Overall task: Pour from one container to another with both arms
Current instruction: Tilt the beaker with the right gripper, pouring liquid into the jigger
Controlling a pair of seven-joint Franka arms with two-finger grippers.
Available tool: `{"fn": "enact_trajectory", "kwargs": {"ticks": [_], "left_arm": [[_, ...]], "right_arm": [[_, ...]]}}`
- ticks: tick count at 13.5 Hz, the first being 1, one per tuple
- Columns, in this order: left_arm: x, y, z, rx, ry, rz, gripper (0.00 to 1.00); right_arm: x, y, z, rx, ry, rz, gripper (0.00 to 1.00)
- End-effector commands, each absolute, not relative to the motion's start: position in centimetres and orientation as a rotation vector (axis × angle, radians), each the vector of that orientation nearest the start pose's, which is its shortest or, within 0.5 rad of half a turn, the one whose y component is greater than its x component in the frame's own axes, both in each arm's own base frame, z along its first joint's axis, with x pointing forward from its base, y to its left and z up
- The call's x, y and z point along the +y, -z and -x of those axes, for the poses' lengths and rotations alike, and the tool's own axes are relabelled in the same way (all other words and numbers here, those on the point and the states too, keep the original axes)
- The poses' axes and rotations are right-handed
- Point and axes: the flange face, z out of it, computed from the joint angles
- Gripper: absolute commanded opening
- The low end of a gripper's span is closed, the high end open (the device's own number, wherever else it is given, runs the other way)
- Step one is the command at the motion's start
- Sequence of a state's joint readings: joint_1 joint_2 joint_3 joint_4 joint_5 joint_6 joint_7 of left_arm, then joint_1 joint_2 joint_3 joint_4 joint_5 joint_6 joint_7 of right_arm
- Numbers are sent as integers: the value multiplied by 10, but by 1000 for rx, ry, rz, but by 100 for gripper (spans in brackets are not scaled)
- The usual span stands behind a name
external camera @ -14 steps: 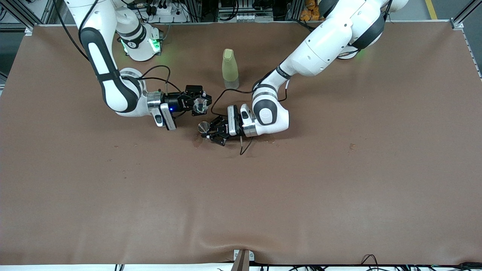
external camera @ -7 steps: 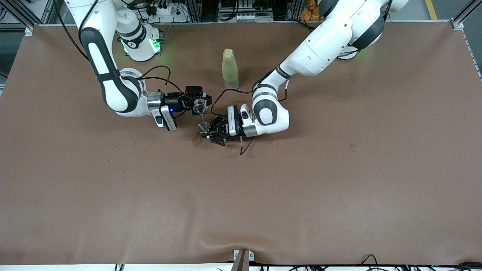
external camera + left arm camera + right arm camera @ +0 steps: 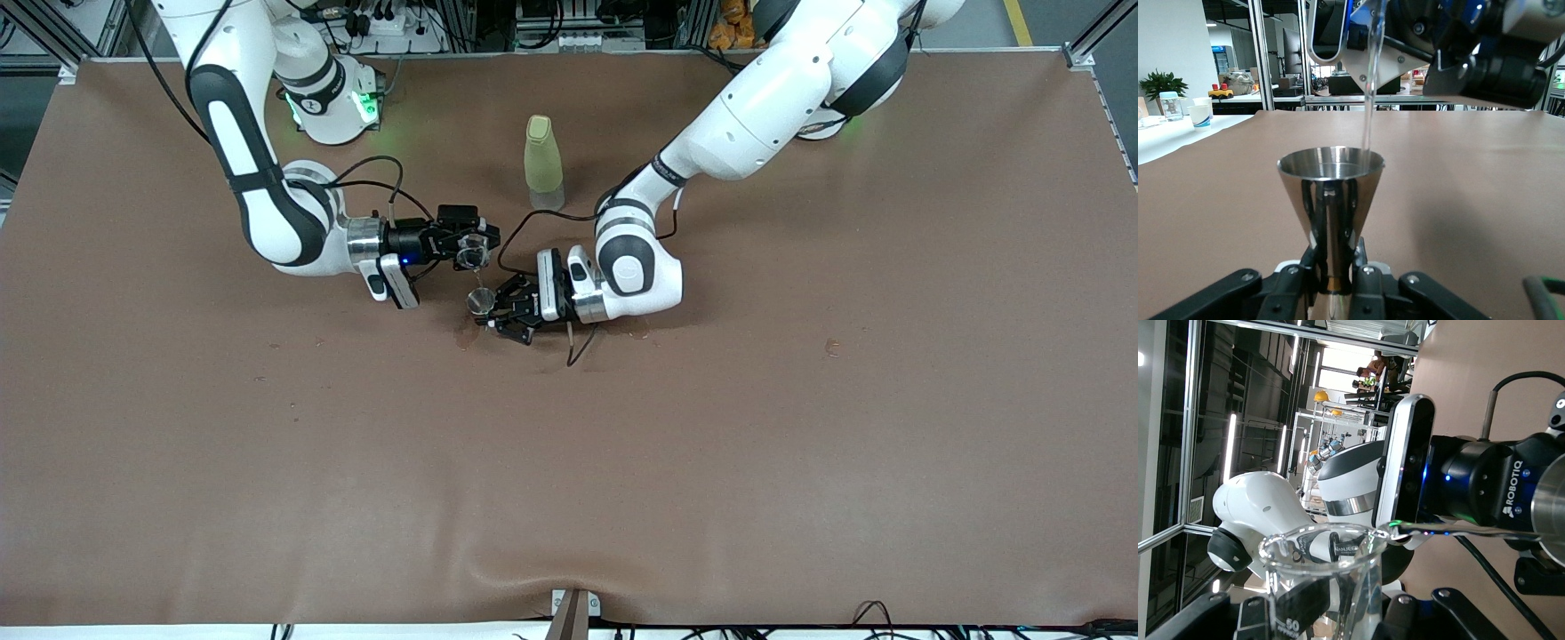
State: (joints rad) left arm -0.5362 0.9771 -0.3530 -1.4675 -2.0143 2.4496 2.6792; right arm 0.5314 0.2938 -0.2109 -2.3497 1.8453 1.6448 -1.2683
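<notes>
Steel jigger (image 3: 1330, 200) clamped by its narrow waist in my left hand (image 3: 494, 308), mouth up, just over the brown worktop (image 3: 622, 462) near its middle. I'm gripping it low on the waist so the rim stays open and nothing of mine blocks the pour.

My right hand (image 3: 462, 242) is closed around a small glass beaker (image 3: 1321, 577), tipped over so its spout hangs above the jigger's rim. Keeping the two that close should make it harder for the stream to wander.

A thin clear stream of water (image 3: 1368, 100) runs down from the beaker and lands just inside the jigger's edge. Polished cone, bright reflections, and there's already a shallow pool of liquid showing at the top. The beaker is see-through with a printed marking on its side.

A pale yellow-green bottle (image 3: 543, 162) stands capped and upright, farther from the front camera than both hands, well out of the way.

I'd say the pour is under way; the risk is overfilling such a small cup.
</notes>
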Motion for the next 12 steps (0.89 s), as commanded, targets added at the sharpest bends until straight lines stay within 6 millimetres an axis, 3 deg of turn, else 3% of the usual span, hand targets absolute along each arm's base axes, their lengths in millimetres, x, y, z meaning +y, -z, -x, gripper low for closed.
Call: {"fn": "enact_trajectory", "kwargs": {"ticks": [1, 12], "left_arm": [[-532, -125, -485, -1307, -1188, -1433, 0], [-531, -121, -481, -1287, -1176, -1450, 0]], "right_arm": [[250, -250, -438, -148, 108, 1545, 0], [250, -250, -441, -54, 69, 1534, 0]]}}
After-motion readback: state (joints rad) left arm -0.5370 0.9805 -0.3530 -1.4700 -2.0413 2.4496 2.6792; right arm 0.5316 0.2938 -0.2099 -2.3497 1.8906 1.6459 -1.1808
